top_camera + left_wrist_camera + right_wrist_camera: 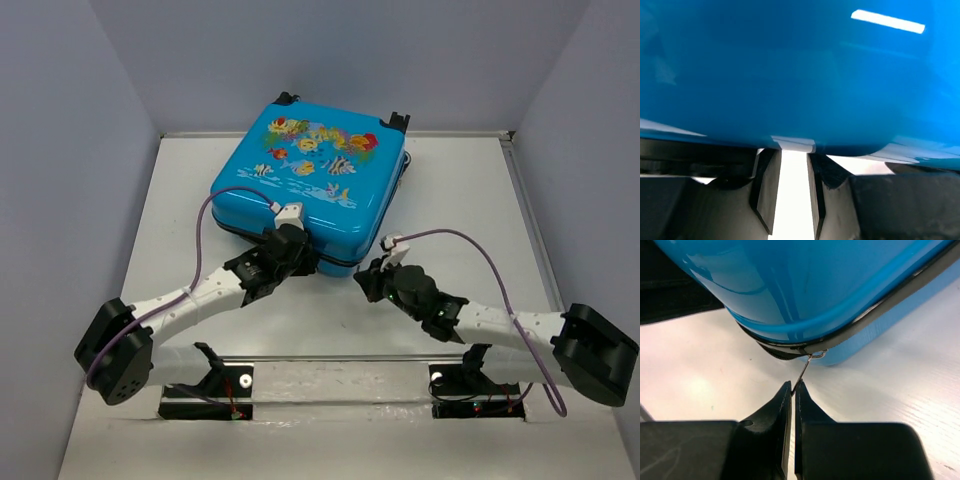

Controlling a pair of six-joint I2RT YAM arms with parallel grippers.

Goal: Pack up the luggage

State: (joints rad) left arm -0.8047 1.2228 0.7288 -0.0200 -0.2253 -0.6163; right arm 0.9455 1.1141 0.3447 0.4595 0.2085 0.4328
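The bright-blue luggage (310, 180) with a cartoon fish print lies flat and closed at the back middle of the table. My left gripper (308, 250) is at its near edge; in the left wrist view its fingers (767, 190) stand slightly apart under the blue shell (800, 70), with nothing between them. My right gripper (368, 275) is at the luggage's near right corner, shut on the thin metal zipper pull (803, 373), which hangs from the black zipper trim (880, 310).
The white table (470, 200) has raised side walls left and right. A metal rail (340, 360) runs along the near edge by the arm bases. Purple cables loop over both arms.
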